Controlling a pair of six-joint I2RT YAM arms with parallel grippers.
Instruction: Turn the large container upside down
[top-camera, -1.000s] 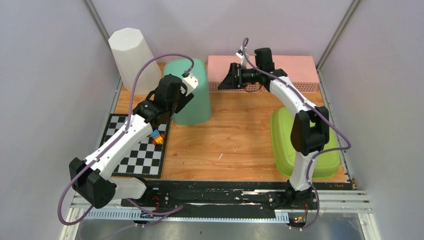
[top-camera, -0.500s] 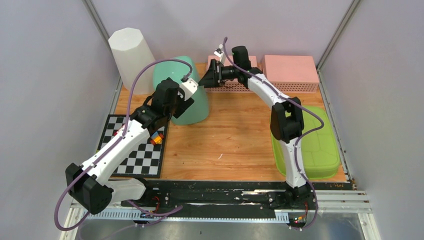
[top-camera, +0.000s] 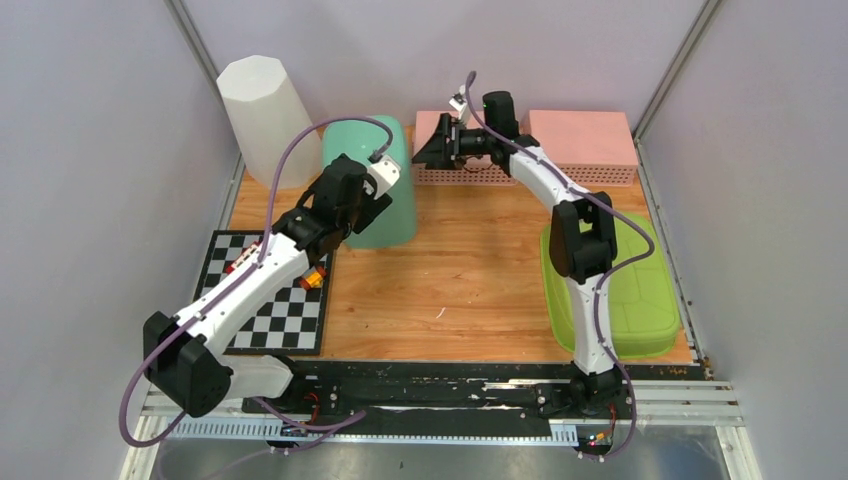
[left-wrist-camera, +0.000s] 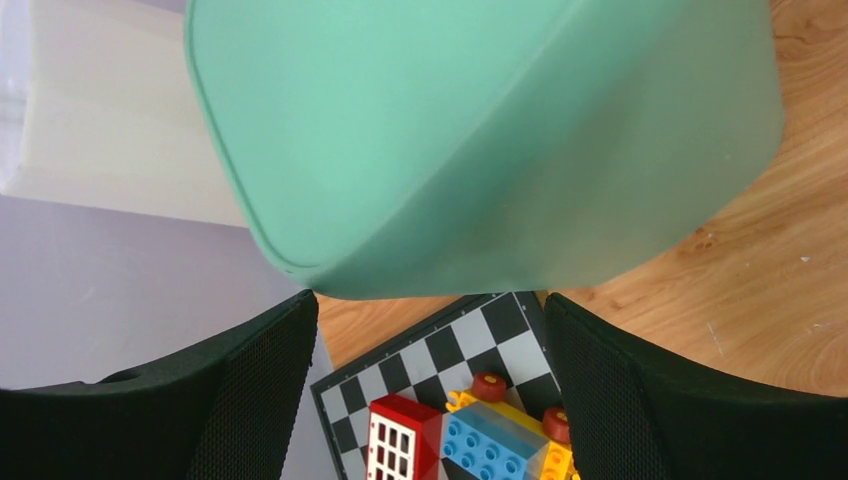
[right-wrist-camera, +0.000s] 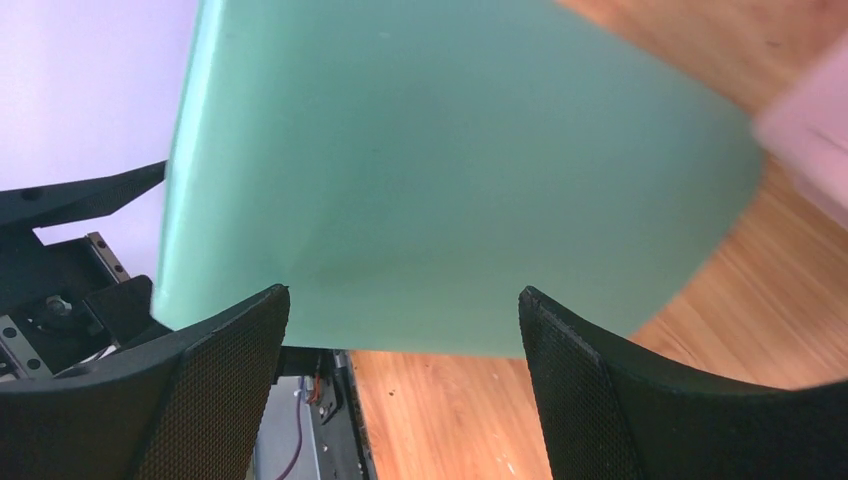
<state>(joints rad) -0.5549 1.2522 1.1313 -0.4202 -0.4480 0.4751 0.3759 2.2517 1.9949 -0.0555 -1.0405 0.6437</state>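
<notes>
**A:** Where is the large mint-green plastic container (top-camera: 372, 185)?

**B:** It stands on the wooden table (top-camera: 470, 270), between the two hands. It is just ahead of the left gripper (top-camera: 366, 202) and just past the fingertips of the right gripper (top-camera: 432, 152). In the top view a closed face is uppermost and the walls flare towards the table. I'd judge its mouth is down, as the task wants, though no view shows the mouth.

**A:** Is either hand holding it?

**B:** No. In each wrist view the fingers are spread wide, with the green wall ahead of them and nothing pinched.

**A:** So which step is this?

**B:** It fits two. The hands may have just let go of a tub set down inverted, or they may be lining up to take hold of it. These pictures don't settle which.

**A:** Anything close by?

**B:** Small coloured toy bricks (left-wrist-camera: 470, 440) lie on a chequered mat (top-camera: 270, 310) under the left hand. A tall white faceted container (top-camera: 262, 115) stands beyond it.
</notes>
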